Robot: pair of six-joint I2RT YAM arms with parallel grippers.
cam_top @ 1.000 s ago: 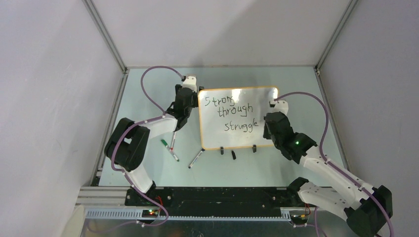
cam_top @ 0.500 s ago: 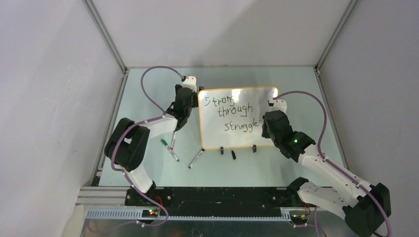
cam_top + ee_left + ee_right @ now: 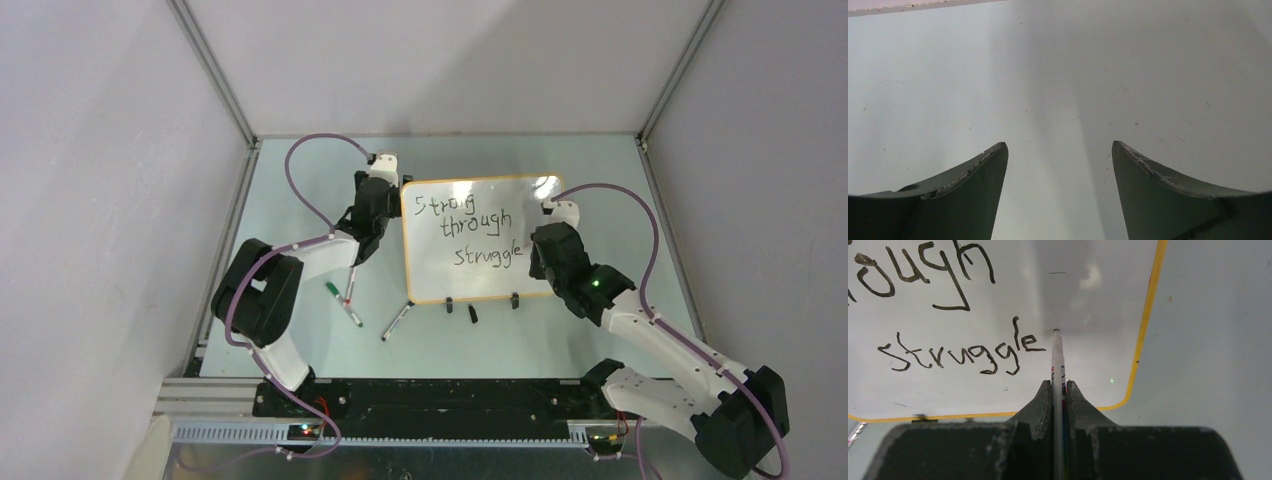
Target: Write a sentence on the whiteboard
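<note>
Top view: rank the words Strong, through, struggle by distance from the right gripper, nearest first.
1. struggle, bottom line, right beside the right gripper.
2. through, middle line, up and left.
3. Strong, top line, farthest left.

On the pale table (image 3: 620, 180) — a green marker (image 3: 331, 290), a white marker (image 3: 353, 313), another marker (image 3: 397, 321), a black cap (image 3: 472, 313).

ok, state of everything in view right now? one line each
White orange-rimmed whiteboard: partly written.
Black handwritten sentence: reads "Strong through struggle", three lines.
Thin white marker: uncapped, tip just right of the last "e".
Right pincer: shut on the marker.
Left pincer: open, empty.
Loose pens: lying flat on the table, ungripped.
</note>
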